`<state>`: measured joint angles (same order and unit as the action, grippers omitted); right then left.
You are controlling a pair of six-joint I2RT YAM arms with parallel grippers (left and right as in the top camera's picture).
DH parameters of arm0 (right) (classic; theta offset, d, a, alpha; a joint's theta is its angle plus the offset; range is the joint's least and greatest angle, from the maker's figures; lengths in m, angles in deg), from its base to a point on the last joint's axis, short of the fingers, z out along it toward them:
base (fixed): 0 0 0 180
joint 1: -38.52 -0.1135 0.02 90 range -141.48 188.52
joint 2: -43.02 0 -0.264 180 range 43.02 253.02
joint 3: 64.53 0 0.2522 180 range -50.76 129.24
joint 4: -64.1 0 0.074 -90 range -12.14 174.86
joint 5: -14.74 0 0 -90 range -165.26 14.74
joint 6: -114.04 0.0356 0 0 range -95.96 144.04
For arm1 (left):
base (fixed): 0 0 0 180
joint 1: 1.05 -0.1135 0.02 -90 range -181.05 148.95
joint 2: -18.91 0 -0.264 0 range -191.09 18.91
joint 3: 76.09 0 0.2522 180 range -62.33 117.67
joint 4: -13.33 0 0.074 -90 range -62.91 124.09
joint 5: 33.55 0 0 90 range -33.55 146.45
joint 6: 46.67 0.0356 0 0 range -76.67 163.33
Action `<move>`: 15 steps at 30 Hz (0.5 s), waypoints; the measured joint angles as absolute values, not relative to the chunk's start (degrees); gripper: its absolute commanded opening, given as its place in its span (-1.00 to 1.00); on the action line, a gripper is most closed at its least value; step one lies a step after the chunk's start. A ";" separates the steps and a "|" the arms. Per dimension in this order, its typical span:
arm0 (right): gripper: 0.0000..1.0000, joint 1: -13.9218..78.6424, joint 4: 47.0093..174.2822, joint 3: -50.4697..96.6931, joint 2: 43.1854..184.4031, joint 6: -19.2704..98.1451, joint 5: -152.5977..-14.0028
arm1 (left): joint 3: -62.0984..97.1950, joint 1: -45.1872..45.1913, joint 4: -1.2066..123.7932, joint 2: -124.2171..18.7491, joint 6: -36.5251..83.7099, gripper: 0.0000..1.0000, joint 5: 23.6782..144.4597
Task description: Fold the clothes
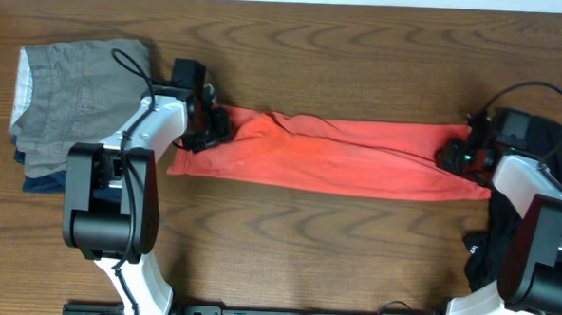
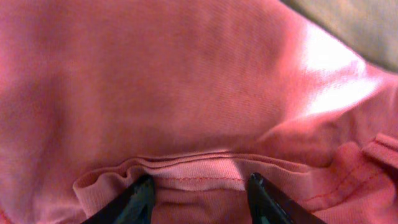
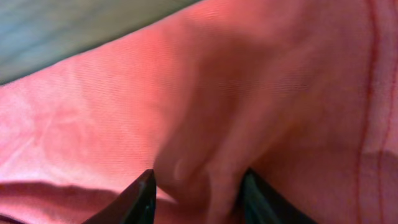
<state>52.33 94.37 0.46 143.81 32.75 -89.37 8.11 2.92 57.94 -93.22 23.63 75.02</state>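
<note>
One lengthwise fold is done: the T-shirt (image 1: 338, 160) is stretched, left gripper (image 1: 216, 133) and right gripper (image 1: 450, 155) part open at its ends; black garment (image 1: 481, 266) unfolded.

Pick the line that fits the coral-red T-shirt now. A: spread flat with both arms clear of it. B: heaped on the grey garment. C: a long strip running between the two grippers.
C: the T-shirt lies as one narrow band, with the left gripper at one end and the right gripper at the other.
</note>
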 measured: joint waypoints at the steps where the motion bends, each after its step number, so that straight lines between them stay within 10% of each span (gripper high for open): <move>1: -0.10 51.50 93.37 0.39 143.90 32.88 -89.50 | 8.13 2.24 57.11 -93.29 22.71 0.04 75.09; 15: 0.31 54.36 109.74 7.56 142.72 27.42 -90.98 | 14.51 -3.05 64.45 -92.13 29.44 0.15 75.87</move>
<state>54.36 109.74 7.56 142.72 27.42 -90.98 14.51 -3.05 64.45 -92.13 29.44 75.87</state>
